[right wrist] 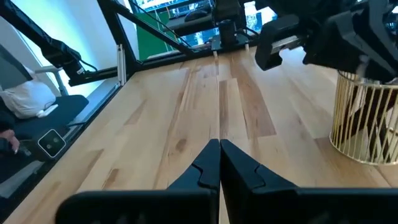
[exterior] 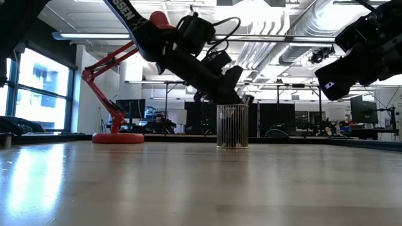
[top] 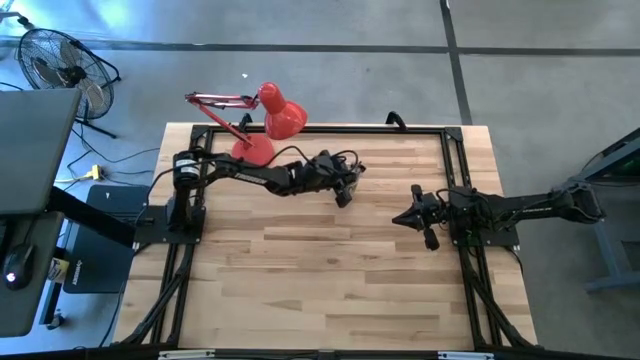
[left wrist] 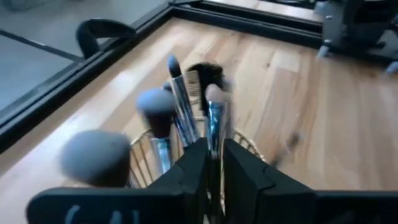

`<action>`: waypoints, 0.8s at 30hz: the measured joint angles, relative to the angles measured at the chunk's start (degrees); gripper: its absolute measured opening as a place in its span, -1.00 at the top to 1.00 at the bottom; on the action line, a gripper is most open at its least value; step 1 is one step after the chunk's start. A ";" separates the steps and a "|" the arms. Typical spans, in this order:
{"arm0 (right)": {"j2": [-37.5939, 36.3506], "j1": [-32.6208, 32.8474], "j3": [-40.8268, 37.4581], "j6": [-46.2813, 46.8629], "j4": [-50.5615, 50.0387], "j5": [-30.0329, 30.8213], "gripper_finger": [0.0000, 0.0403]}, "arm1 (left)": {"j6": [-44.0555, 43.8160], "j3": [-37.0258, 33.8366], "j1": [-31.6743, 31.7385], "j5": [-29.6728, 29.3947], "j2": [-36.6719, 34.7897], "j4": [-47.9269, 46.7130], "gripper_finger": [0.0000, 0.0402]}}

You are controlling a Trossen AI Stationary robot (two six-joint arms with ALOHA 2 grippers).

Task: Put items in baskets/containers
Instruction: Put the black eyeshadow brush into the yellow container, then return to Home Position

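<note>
Gripping brush (left wrist: 214, 118), left gripper (left wrist: 214, 163) above holder (exterior: 232, 126)

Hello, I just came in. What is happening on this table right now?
The left gripper is above a gold wire basket standing toward the table's far side, near the red lamp. Its fingers are closed on one makeup brush, held over the basket's mouth. Several other brushes already stand inside. The right gripper is shut and empty, over bare wood on the right side of the table.
</note>
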 joint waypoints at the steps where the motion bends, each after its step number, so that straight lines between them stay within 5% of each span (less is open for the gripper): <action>1: 0.00 -0.04 0.00 0.09 -0.34 -0.13 1.00 | 0.11 0.04 -0.02 -1.12 0.00 -0.10 0.74; 16: 0.02 -0.02 0.00 0.09 -0.30 -0.21 1.00 | 0.33 0.17 0.06 -2.68 -0.22 2.22 0.61; 24: 0.02 -0.02 -0.02 -0.01 -0.65 0.29 1.00 | 5.62 0.13 -0.80 -2.77 -5.83 1.91 0.61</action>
